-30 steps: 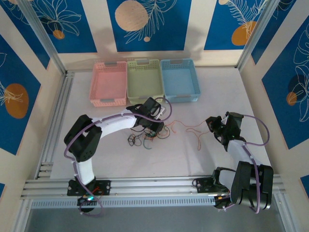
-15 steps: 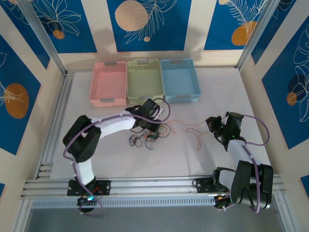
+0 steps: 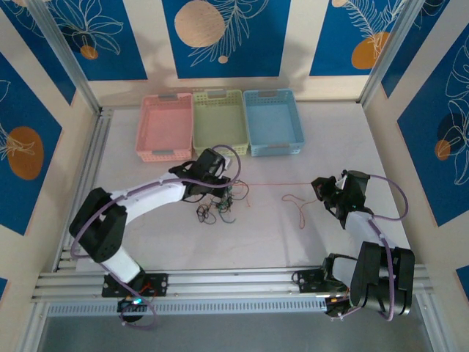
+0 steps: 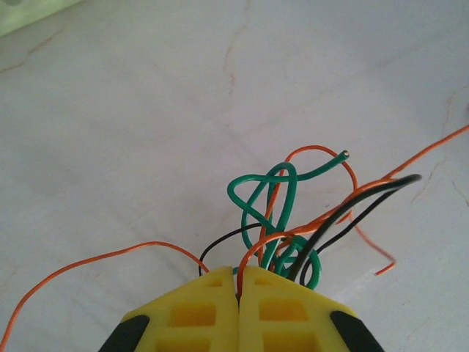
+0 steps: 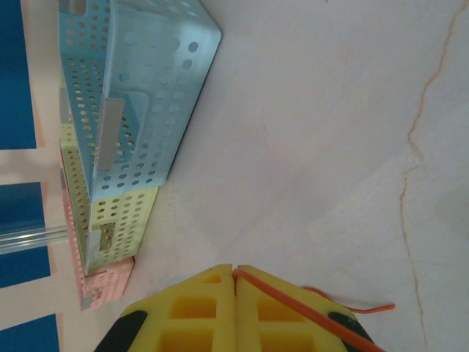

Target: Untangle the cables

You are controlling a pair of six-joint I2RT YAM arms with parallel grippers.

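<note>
**Cables [image 3: 218,207]: both arms gripping, one strand stretching tight between them**

Tangle is sitting on the table [image 3: 330,132], left of centre, just in front of the green basket [image 3: 220,121] and pink basket [image 3: 165,126]. Black loops are lying on the surface on its near side.

Left gripper [image 4: 238,277] is clamping with its yellow fingers [image 4: 192,317] meeting, no gap showing. An orange wire is coming out of the seam; black and green wires are passing behind the fingers. So it's holding a single orange wire, not the knot itself.

Right gripper [image 5: 234,273] is likewise pressing fully closed, pinching the orange strand [image 3: 275,184], which is running in a near-straight line across to the tangle. A loose orange curl [image 3: 297,207] is lying on the table just beside the right gripper. Can't tell whether it's the tail of the same wire.

Step in hand, as I'm reading it: drawing that orange strand free.
- **Pull:** going slow, in line with the strand and low over the table, with the left arm pulling and the right arm holding still.
- **Risk:** strand is looking close to taut, so more pull is risking cinching the green wire's loops tighter, or slipping the thin strand out of the pads.
- **Fallback:** if the bunch is dragging instead of feeding wire, I'm suggesting backing off, re-gripping the wire on the left, and opening the loop before pulling again.
</note>
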